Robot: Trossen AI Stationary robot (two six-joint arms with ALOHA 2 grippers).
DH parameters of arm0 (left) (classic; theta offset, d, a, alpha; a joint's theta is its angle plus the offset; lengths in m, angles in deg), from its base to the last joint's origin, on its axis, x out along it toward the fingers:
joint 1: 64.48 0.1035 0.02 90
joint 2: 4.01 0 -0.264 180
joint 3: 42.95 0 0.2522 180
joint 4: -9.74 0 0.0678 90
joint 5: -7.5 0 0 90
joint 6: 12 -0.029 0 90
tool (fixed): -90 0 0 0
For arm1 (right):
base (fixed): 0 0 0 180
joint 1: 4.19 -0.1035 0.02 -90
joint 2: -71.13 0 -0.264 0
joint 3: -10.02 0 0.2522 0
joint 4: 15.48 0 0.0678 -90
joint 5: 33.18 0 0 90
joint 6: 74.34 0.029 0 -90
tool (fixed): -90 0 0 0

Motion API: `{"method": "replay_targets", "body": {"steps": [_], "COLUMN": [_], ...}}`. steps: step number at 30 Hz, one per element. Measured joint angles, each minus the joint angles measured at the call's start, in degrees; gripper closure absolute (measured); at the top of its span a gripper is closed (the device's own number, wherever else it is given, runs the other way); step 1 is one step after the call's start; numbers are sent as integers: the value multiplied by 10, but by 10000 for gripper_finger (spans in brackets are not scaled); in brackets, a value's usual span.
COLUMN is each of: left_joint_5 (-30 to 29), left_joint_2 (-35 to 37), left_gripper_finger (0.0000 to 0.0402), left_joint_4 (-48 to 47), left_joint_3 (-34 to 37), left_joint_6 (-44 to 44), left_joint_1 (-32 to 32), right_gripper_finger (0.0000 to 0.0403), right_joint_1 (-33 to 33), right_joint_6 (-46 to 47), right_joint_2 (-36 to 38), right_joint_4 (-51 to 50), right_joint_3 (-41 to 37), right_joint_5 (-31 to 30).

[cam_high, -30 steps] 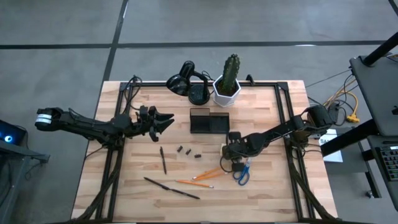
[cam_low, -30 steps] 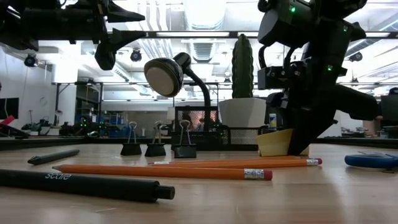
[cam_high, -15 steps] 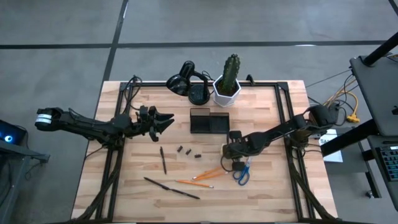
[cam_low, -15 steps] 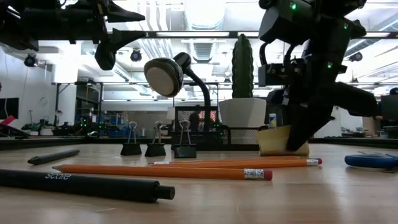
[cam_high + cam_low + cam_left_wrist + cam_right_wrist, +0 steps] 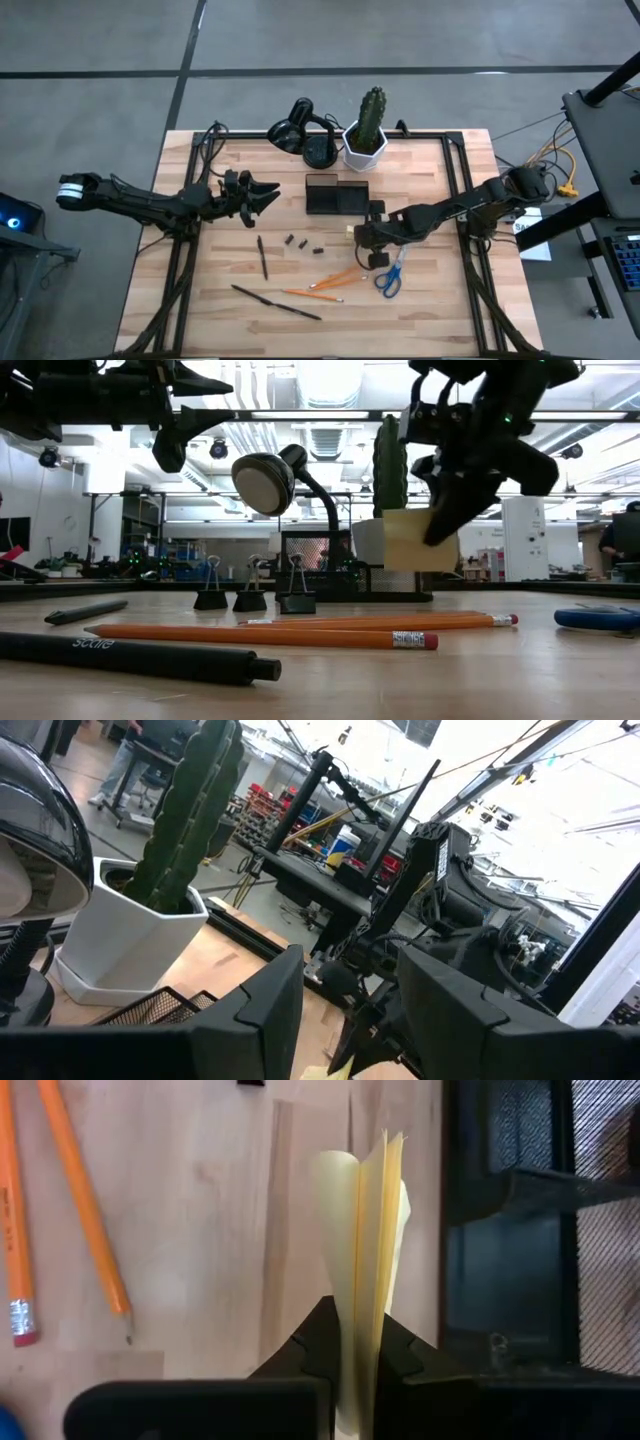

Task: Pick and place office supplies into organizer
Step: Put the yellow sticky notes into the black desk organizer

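My right gripper is shut on the yellow sticky-note pad, which it holds above the table just near of the black two-compartment organizer. In the low view the pad hangs clear of the wood. On the table lie blue-handled scissors, three orange pencils, two dark pens and three small binder clips. My left gripper waits open, raised over the table's left part. My right gripper pinches the pad's near edge between its two fingers. The fingers slant down from the table's right. The pad stands out past the fingertips on edge, its sheets parting a little at the free end, lifted clear of the table.
A black desk lamp and a white pot with a cactus stand at the far edge behind the organizer. Black frame rails run along the table's left and right sides.
My right gripper has risen and gone a little toward the organizer, taking the sticky-note pad with it. The pad stood with its lower edge on the table before and now hangs clear above it.
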State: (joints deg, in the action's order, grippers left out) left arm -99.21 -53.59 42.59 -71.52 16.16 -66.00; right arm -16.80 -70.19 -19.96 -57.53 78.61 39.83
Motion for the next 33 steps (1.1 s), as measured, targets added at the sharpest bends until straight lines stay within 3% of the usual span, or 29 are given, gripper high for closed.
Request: {"method": "replay_targets", "body": {"steps": [16, 33], "left_joint_5": [0, 0], "left_joint_2": [0, 0], "left_gripper_finger": [253, 253], "left_joint_4": [0, 0], "left_joint_3": [0, -1], "left_joint_6": [0, 1], "left_joint_1": [0, 0], "right_gripper_finger": [394, 394], "right_joint_1": [74, 164], "right_joint_6": [-101, -151], "right_joint_2": [1, 1], "right_joint_4": [6, 64], "right_joint_3": [14, 10], "right_joint_5": [-43, -44]}}
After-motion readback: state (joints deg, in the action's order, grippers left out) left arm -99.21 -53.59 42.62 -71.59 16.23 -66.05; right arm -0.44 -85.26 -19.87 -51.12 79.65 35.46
